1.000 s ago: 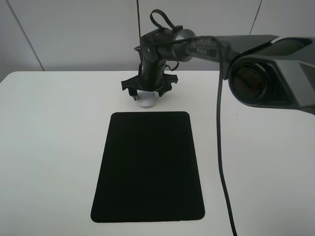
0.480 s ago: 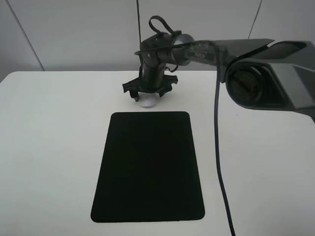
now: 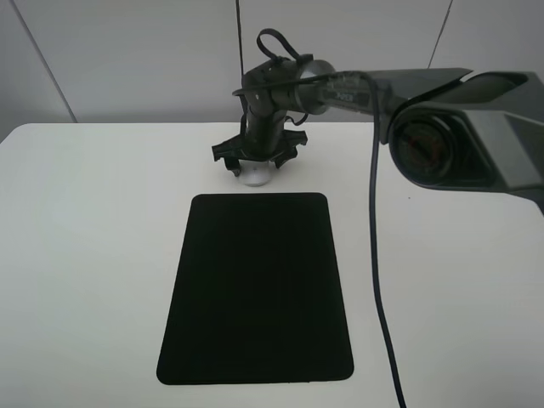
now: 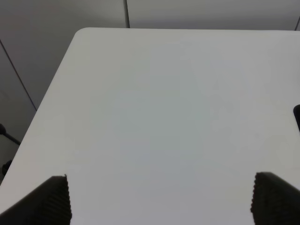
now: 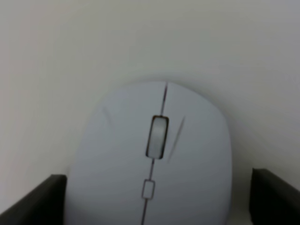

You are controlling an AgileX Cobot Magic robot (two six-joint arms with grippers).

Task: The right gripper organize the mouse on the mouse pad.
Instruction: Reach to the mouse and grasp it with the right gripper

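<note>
The white mouse [image 3: 254, 177] lies on the white table just beyond the far edge of the black mouse pad [image 3: 255, 289]. My right gripper [image 3: 255, 166] points down over the mouse, open, with one finger on each side of it. In the right wrist view the mouse [image 5: 154, 154] fills the middle with its grey scroll wheel up, and the gripper [image 5: 157, 201] fingertips [image 5: 42, 197] stand at its two sides with small gaps. My left gripper [image 4: 159, 201] is open and empty over bare table; it does not show in the exterior view.
The white table [image 3: 85, 255] has its back edge close behind the mouse, with a grey wall beyond. The right arm's black cable [image 3: 378, 255] hangs down across the right side of the table.
The right gripper has come down a little onto the mouse and the arm has shifted slightly. The mouse and the pad have not moved.
</note>
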